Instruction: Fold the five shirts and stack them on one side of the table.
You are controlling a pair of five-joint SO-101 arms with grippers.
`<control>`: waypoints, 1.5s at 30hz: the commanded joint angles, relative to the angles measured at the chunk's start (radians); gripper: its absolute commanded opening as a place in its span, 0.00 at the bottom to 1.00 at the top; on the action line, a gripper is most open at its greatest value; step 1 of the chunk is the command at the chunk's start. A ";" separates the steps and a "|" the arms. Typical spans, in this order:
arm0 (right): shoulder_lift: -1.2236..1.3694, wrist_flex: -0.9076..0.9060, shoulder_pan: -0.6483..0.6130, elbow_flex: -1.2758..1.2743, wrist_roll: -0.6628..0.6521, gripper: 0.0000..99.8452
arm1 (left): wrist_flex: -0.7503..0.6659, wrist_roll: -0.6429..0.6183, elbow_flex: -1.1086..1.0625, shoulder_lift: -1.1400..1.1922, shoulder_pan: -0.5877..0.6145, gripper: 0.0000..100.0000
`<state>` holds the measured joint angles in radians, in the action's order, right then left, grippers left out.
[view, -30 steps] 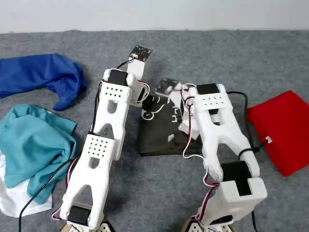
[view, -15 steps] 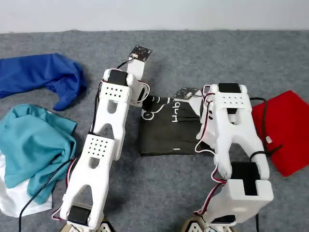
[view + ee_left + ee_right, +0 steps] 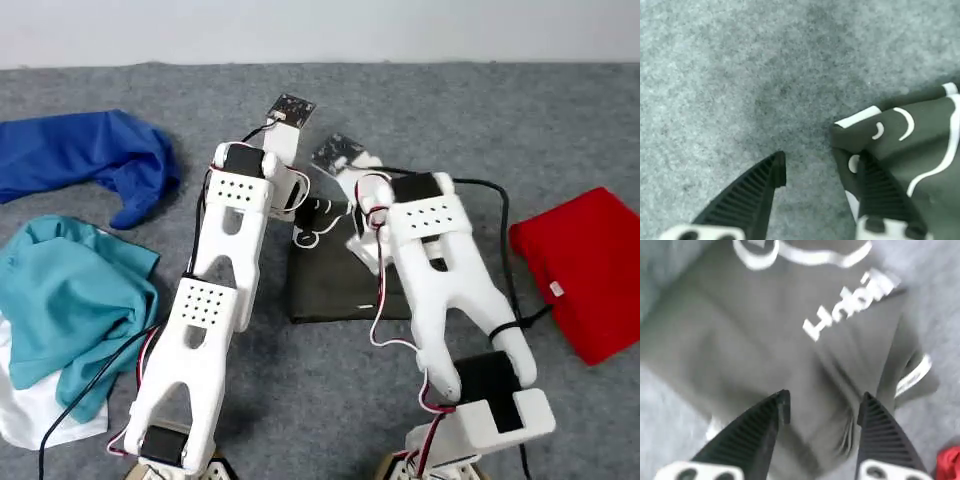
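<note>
On the grey counter lay a blue shirt, teal shirt, white shirt, black shirt and red shirt.

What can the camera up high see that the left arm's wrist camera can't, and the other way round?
The high view adds a blue shirt, a teal shirt lying on a white shirt, a red shirt and both white arms. The left wrist view adds a close look at the left gripper: it is open, with one finger over the dark shirt at its corner and the other over the bare grey table. Both show the dark shirt with white print and the grey table.
</note>
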<state>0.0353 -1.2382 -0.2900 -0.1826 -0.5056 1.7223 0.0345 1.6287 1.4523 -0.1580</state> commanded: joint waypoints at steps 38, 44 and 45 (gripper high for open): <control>0.437 0.239 0.335 0.342 0.040 0.23 | -0.005 -0.002 0.048 0.005 0.034 0.21; 0.394 0.194 0.369 0.345 0.041 0.23 | -0.005 -0.002 0.048 0.005 0.034 0.21; 0.372 0.163 0.366 0.345 0.041 0.23 | -0.005 -0.002 0.048 0.003 0.034 0.21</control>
<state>0.4772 -1.0265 0.0629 0.1212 -0.4534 1.7223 0.0345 1.6287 1.4523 -0.1580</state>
